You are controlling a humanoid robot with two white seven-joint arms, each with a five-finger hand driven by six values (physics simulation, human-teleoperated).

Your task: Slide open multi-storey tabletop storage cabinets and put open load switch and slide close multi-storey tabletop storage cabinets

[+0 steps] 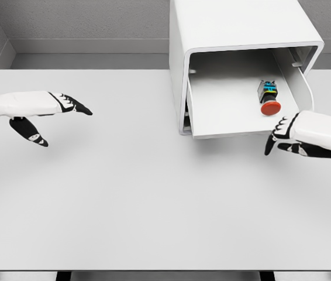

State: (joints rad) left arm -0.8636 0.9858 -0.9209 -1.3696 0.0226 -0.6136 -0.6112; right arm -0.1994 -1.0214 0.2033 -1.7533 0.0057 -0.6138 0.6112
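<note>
A single load switch (269, 97), dark-bodied with a blue-green patch on top and a round red cap, lies inside the pulled-out drawer (230, 111) of a white tabletop storage cabinet (235, 26) at the far right of a pale table (124, 199); any lettering on the switch is too small to read, and no brand or label shows on the cabinet. One drawer stands open, its floor bare apart from the switch, which rests toward its right side with the red cap pointing to the drawer's front edge. The right hand (297, 137) hovers just beside the drawer's front right corner, its black-tipped fingers loosely bent and holding nothing. Well apart, at the table's left edge, the left hand (48, 114) hangs above the surface, fingers stretched out flat, thumb dropped below, also empty.
</note>
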